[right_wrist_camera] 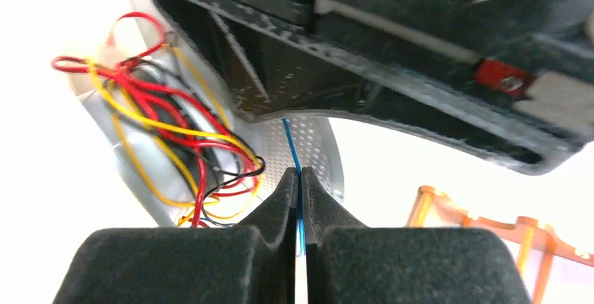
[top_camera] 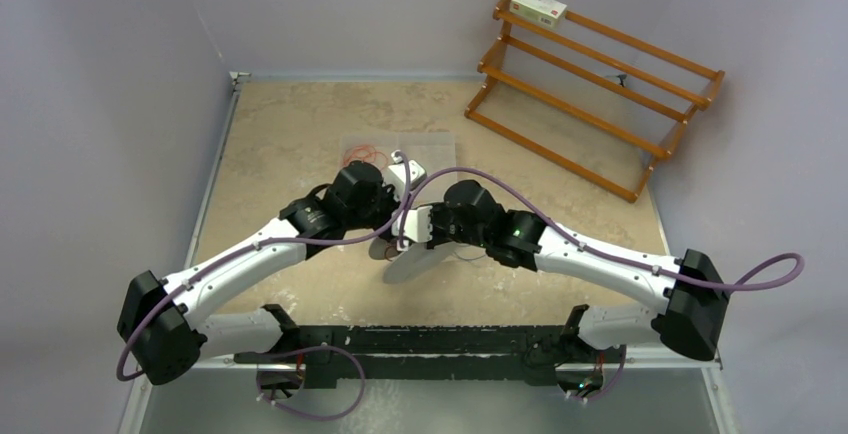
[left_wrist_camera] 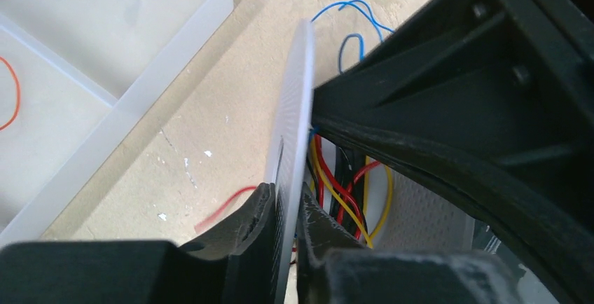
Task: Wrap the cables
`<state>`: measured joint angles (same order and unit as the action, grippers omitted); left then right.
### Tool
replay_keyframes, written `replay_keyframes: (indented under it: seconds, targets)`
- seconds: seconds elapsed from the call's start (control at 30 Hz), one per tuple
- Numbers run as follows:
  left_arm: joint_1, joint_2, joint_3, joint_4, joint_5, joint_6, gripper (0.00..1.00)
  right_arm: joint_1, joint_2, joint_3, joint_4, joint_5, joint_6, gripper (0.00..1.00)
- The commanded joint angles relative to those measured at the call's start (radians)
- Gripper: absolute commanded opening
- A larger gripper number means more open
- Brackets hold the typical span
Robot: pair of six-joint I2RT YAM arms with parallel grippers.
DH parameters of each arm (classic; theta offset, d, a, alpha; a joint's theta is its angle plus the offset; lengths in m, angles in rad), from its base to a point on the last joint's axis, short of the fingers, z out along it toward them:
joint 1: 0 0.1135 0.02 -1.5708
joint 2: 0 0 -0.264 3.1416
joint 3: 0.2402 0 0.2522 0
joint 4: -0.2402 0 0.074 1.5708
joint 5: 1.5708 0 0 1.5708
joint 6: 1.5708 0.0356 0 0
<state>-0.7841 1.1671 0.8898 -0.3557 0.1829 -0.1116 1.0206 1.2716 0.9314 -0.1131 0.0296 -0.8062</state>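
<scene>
My left gripper (left_wrist_camera: 287, 202) is shut on the thin edge of a white perforated spool flange (left_wrist_camera: 294, 101), held upright. Red, yellow and black cables (left_wrist_camera: 341, 190) are bundled on the spool behind it. A blue cable (left_wrist_camera: 357, 11) loops on the table beyond, and a loose red cable (left_wrist_camera: 224, 207) lies to the left. My right gripper (right_wrist_camera: 300, 176) is shut on the blue cable (right_wrist_camera: 290, 139), which runs up from its tips. The cable bundle (right_wrist_camera: 157, 132) sits to its left. In the top view both grippers (top_camera: 398, 216) (top_camera: 420, 224) meet over the white spool (top_camera: 412, 264).
A clear divided tray (left_wrist_camera: 133, 97) holds a red-orange cable (left_wrist_camera: 12, 94); it lies behind the grippers in the top view (top_camera: 430, 146). An orange wooden rack (top_camera: 590, 89) with a small box (top_camera: 538, 6) stands at the back right, and shows in the right wrist view (right_wrist_camera: 483, 227).
</scene>
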Motion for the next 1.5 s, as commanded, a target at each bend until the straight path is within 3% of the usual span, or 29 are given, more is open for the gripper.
replay_keyframes:
  seconds: [0.0,0.43,0.87,1.17,1.47]
  targets:
    - [0.002,0.012,0.012,0.101,0.095,-0.022,0.01,0.011,0.011,0.028,0.048,-0.049,0.009,0.00]
    - [0.004,-0.003,0.007,0.093,0.090,-0.013,0.00,0.010,-0.018,0.015,0.060,-0.019,0.027,0.01]
    - [0.005,-0.065,0.009,0.042,-0.018,0.061,0.00,0.006,-0.285,-0.100,0.074,-0.006,0.136,0.32]
    - [0.005,-0.119,0.058,-0.042,-0.063,0.109,0.00,0.001,-0.418,-0.127,0.079,0.150,0.350,0.42]
    - [0.006,-0.163,0.243,-0.231,-0.199,0.091,0.00,-0.006,-0.513,-0.248,0.177,0.250,0.567,0.50]
